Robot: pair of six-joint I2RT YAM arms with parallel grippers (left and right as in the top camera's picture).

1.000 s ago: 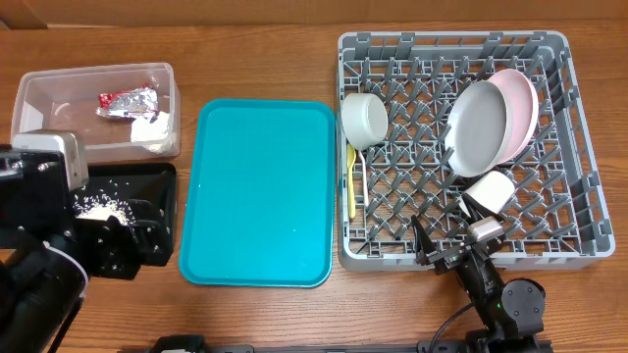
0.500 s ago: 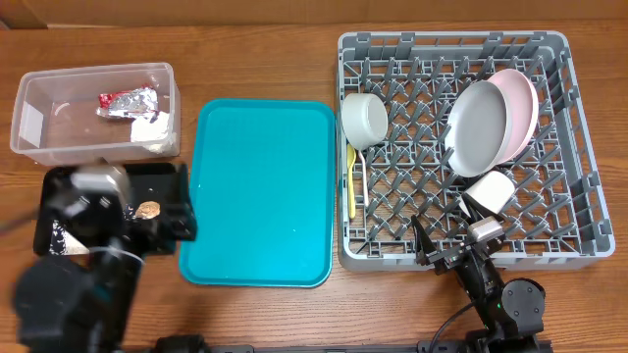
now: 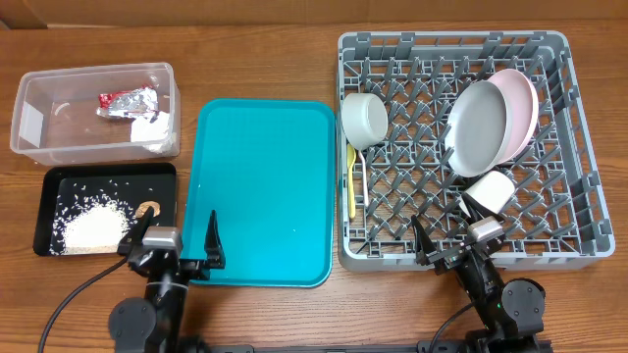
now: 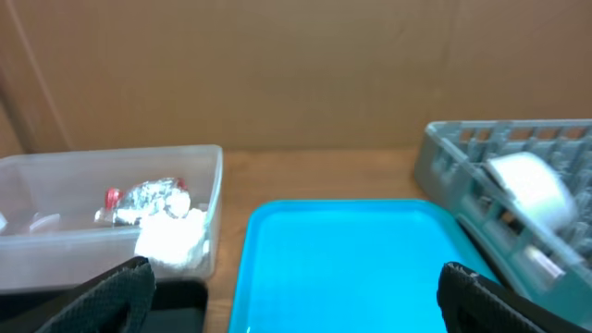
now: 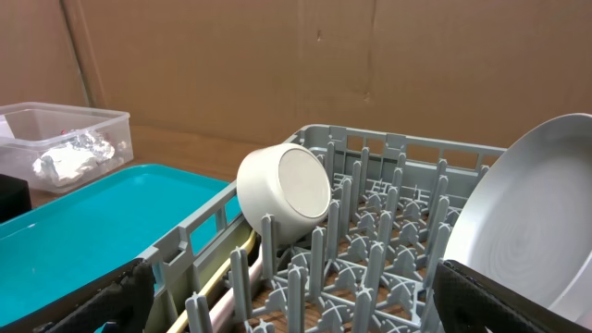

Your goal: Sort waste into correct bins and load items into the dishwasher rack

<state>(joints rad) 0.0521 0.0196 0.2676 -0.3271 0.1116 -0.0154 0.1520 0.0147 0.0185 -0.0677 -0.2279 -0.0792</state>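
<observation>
The clear tub holds the foil wrapper and white napkin; both also show in the left wrist view, wrapper and napkin. The black tray holds rice and a brown scrap. The grey rack holds the bowl, grey plate, pink plate, white cup and yellow utensil. My left gripper is open and empty at the front between black tray and teal tray. My right gripper is open and empty at the rack's front edge.
The teal serving tray lies between the bins and the rack, and shows nothing on it. In the right wrist view the bowl leans on pegs, with the grey plate at the right. A brown cardboard wall stands behind the table.
My left arm has drawn back from over the black tray to the table's front edge, uncovering the rice and the brown scrap. The right arm has not moved.
</observation>
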